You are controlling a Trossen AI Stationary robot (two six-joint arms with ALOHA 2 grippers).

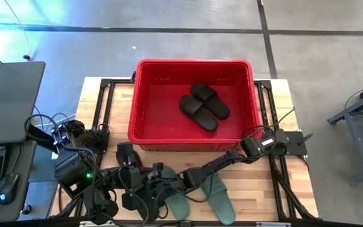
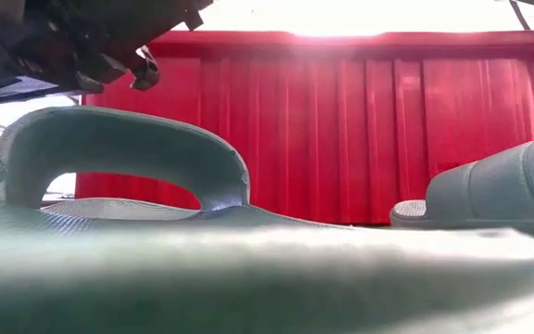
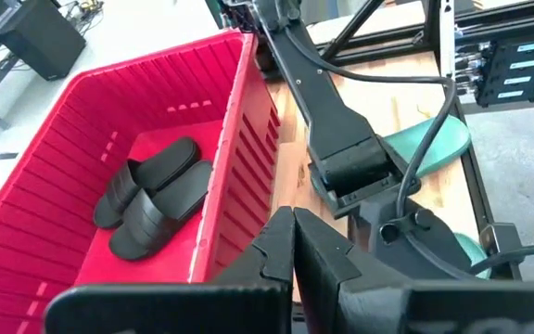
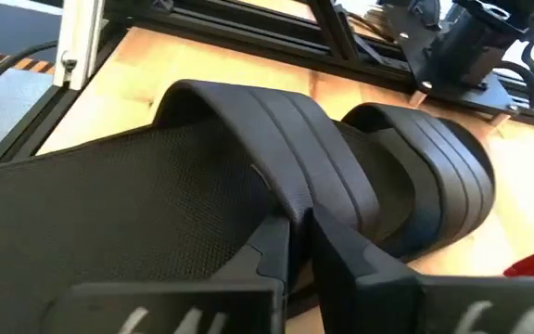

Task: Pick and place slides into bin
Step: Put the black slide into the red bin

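Two black slides (image 1: 204, 106) already lie side by side on the floor of the red bin (image 1: 145, 82), near its middle, which is where the task wants all of them; the bin itself sits at the far half of the wooden tabletop (image 1: 295, 183), within reach of both arms. Four more remain on the near edge of the tabletop: two teal-green slides (image 1: 218, 197) lying flat beside each other, and two black slides (image 1: 131, 165) to their left, partly hidden in the high view under the dark arms. The right arm stretches from its base at the right of the tabletop diagonally across the green pair toward the black ones, so that the right gripper (image 4: 295, 243) can take one by its strap; in the right wrist view its fingers are drawn close together at the edge of the nearer black slide's wide strap (image 4: 286, 153), apparently pinching it, with the second black slide (image 4: 434, 176) just beyond. The strap looks like the sensible hold, since it stands up from the sole and gives the narrow fingers something thin to close on. The left gripper (image 3: 295, 255) is raised near the bin's near wall, its fingers nearly touching with nothing between them, looking down over the bin and the right arm, seemingly kept out of the way. By my reading a third slide is about to be lifted.
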